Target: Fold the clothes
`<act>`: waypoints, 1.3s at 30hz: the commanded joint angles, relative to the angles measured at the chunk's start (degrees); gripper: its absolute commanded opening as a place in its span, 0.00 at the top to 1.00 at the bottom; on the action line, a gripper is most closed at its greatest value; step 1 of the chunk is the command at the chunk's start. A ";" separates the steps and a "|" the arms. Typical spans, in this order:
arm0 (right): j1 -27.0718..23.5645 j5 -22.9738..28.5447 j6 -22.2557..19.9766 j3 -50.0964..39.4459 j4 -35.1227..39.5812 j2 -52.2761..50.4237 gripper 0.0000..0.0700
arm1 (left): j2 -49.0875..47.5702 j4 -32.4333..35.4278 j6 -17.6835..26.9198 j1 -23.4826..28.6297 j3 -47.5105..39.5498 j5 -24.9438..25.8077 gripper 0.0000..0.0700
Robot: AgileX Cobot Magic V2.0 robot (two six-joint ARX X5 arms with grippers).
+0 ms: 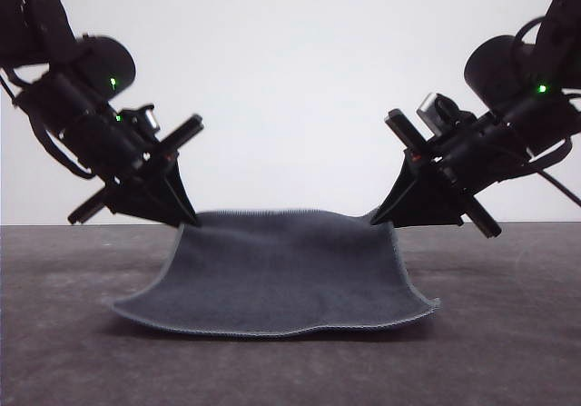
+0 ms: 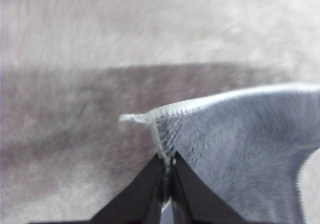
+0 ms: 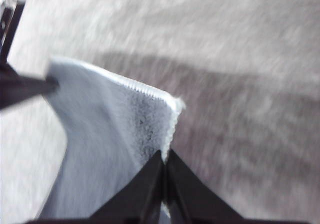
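While pinched at both far corners, cloth [image 1: 281,270] between left end effector [image 1: 188,220] and right end effector [image 1: 379,218].

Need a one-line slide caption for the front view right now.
Left claw and right claw each pinch a far corner of the grey-blue cloth, lifting its far edge off the table.

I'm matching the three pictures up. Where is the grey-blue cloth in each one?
Front view: cloth at centre, far corners lifted, near edge on the table.
Left wrist view: right of centre, a corner pinched by the left gripper.
Right wrist view: left of centre, a corner pinched by the right gripper.
Shared landmark: the stitched hem.
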 commanded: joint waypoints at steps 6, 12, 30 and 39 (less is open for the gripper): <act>0.20 -0.20 -3.53 -0.68 -2.02 -4.50 1.00 | -3.08 -3.15 3.61 -1.08 -1.52 -0.03 0.99; 0.32 -0.63 -3.55 -5.44 -2.26 -9.30 1.00 | -7.40 -3.68 3.59 -1.33 -5.93 -0.09 0.99; 4.50 1.91 -3.29 -20.66 -2.57 -21.92 0.78 | -20.81 -5.77 2.05 -4.12 -20.05 -0.96 0.78; 5.60 3.20 -2.71 -21.24 -14.35 -33.93 0.58 | -35.72 -14.59 -0.03 -5.00 -26.08 -3.15 0.38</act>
